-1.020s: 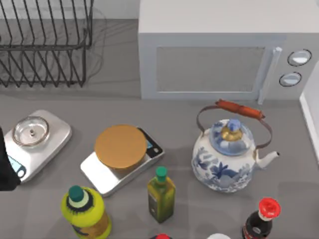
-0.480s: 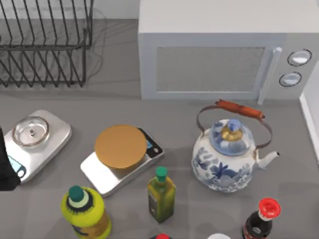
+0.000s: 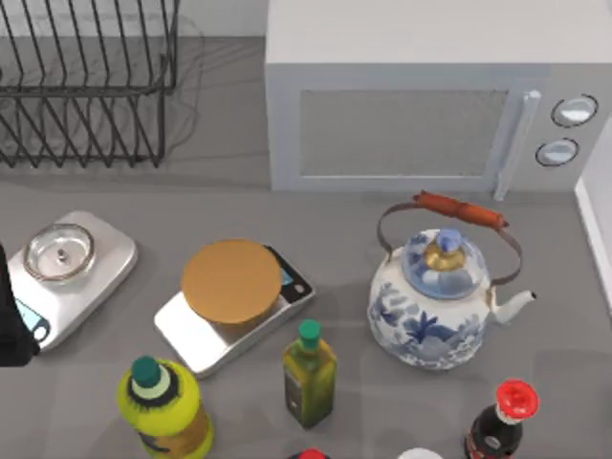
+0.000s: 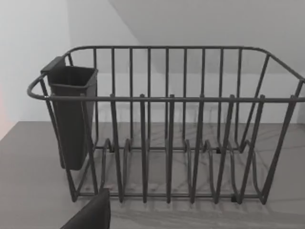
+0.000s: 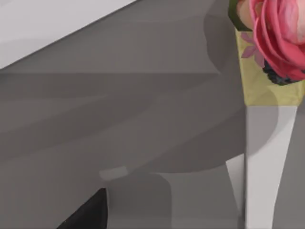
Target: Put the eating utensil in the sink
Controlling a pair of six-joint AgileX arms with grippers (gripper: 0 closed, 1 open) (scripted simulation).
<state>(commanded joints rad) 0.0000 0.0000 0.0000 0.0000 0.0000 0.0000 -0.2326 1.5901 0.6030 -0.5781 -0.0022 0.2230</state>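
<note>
Facing the dish rack (image 4: pixel 167 129), left arm (image 3: pixel 11 325) parked — table's left edge.

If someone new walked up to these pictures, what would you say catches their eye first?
Most likely the blue-and-white teapot with its arched orange-wrapped handle, standing right of centre in the top view, in front of the pale microwave. Next, the round orange-topped scale at the middle and the yellow bottle at the near left. The dark wire dish rack with its cutlery cup dominates the left wrist view.
</note>
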